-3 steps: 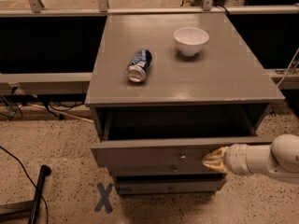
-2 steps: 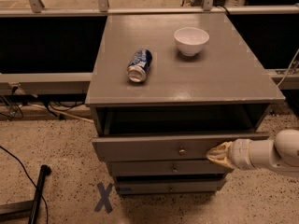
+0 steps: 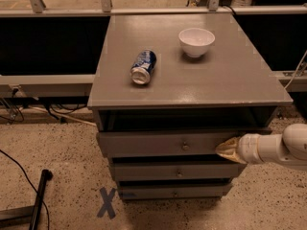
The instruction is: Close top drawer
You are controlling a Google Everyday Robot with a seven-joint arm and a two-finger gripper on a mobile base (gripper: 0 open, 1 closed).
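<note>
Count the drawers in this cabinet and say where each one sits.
3. The top drawer, partly open, is uppermost, with the gripper at the right part of its front. The middle drawer is directly below it. The bottom drawer is lowest.

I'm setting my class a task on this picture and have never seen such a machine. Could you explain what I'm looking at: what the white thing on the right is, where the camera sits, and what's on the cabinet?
The white tube coming in from the right is a robot's arm. Its tan tip is the gripper, the robot's "hand". It holds nothing and appears to press against the front of the top drawer, to the right of its small knob. That drawer stands partly pulled out, and the job is to push it shut.

There is only one camera. It looks down at the grey cabinet from the front, and where it is mounted isn't recorded.

On the cabinet's top are a blue can, lying on its side, and a white bowl, standing upright. Two lower drawers sit beneath the top one.
</note>
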